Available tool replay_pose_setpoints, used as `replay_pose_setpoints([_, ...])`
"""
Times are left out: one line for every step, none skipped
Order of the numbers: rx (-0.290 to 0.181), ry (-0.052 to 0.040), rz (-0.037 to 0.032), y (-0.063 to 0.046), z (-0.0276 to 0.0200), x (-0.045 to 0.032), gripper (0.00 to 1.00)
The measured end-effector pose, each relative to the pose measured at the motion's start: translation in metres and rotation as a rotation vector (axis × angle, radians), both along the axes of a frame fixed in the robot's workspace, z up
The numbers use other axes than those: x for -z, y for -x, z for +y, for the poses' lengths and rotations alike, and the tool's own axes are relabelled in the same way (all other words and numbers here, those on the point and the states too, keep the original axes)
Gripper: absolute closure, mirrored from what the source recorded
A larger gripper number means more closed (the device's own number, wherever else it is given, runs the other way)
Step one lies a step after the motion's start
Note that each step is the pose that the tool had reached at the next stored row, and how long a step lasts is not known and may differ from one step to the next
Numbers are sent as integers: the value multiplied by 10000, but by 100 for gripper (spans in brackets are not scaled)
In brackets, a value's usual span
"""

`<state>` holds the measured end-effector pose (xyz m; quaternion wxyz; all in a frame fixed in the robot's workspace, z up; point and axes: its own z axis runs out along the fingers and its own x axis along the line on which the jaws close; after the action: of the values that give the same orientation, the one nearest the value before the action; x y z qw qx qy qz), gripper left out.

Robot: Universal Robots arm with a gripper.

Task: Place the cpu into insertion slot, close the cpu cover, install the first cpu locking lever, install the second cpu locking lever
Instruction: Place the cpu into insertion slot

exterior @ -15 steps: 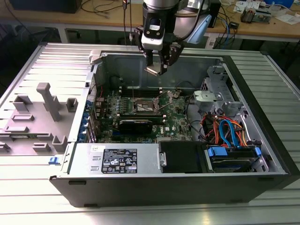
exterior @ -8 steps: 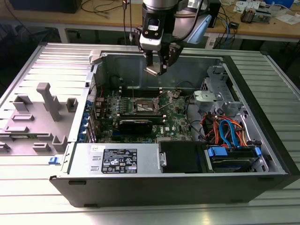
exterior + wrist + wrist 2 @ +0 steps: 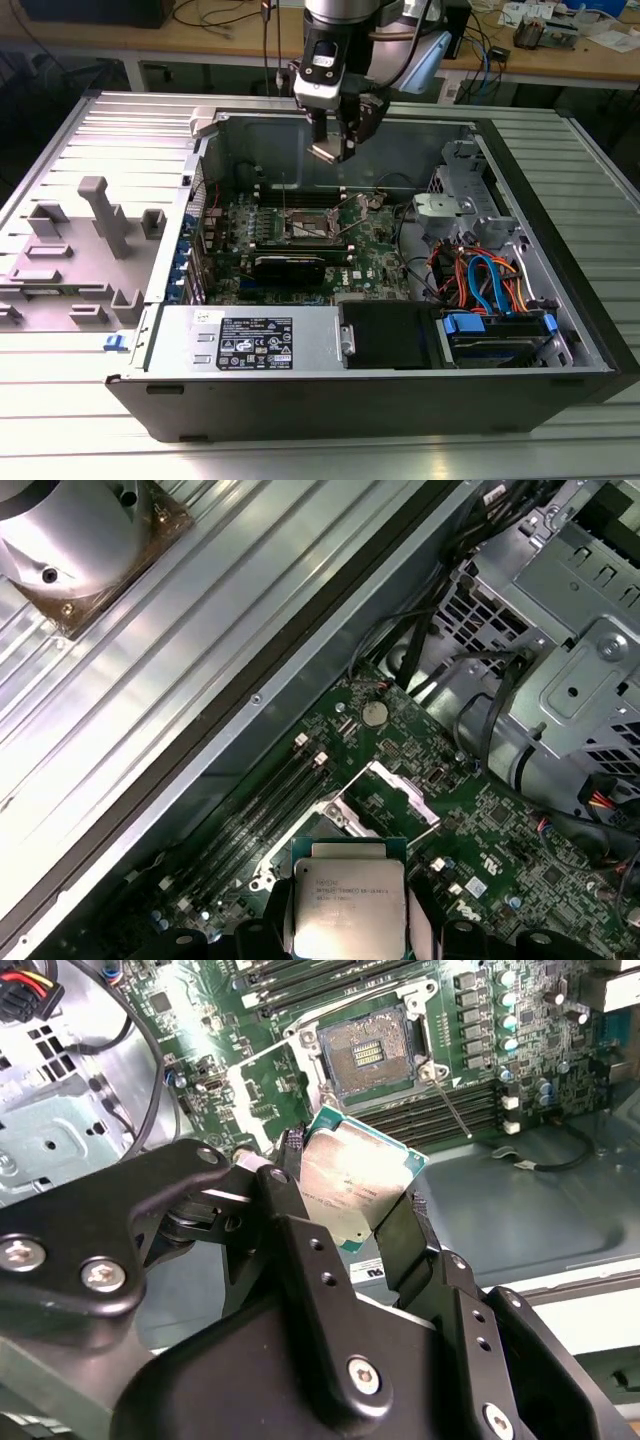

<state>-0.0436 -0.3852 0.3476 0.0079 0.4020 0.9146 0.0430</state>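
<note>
My gripper (image 3: 331, 148) hangs above the open computer case, shut on the cpu (image 3: 327, 153). Both wrist views show the cpu (image 3: 352, 1172) (image 3: 348, 898), a square chip with a silvery top and green edge, clamped by its sides between the black fingers (image 3: 415, 1222). Below it in the green motherboard (image 3: 375, 245) lies the insertion slot (image 3: 312, 227) (image 3: 366, 1052), dark-centred and uncovered. The cpu cover (image 3: 396, 792) (image 3: 262, 1088) stands swung up beside the slot. A thin locking lever (image 3: 448, 1100) juts out at the slot's other side.
The case wall (image 3: 410, 150) rises behind the gripper. A drive cage (image 3: 455, 205), orange and blue cables (image 3: 480, 275) and black drive boxes (image 3: 385, 335) fill the exterior view's right. A power supply (image 3: 250, 340) lies in front. Grey fixture blocks (image 3: 100, 215) stand at the left.
</note>
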Motion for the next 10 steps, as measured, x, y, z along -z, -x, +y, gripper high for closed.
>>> replay_pose_setpoints([155, 0, 0, 0, 0, 4, 46])
replay_pose_setpoints([232, 1, 1, 0, 0, 6, 46])
replay_pose_setpoints([290, 1, 1, 0, 0, 7, 46])
replay_pose_setpoints([349, 2, 1, 1, 0, 8, 46])
replay_pose_setpoints([384, 2, 1, 1, 0, 8, 46])
replay_pose_setpoints([392, 1, 1, 1, 0, 9, 46])
replay_pose_setpoints([394, 1, 1, 1, 0, 9, 46])
replay_pose_setpoints([397, 1, 0, 1, 0, 9, 46])
replay_pose_setpoints([402, 1, 1, 1, 0, 9, 46])
replay_pose_setpoints([452, 1, 0, 1, 0, 11, 46])
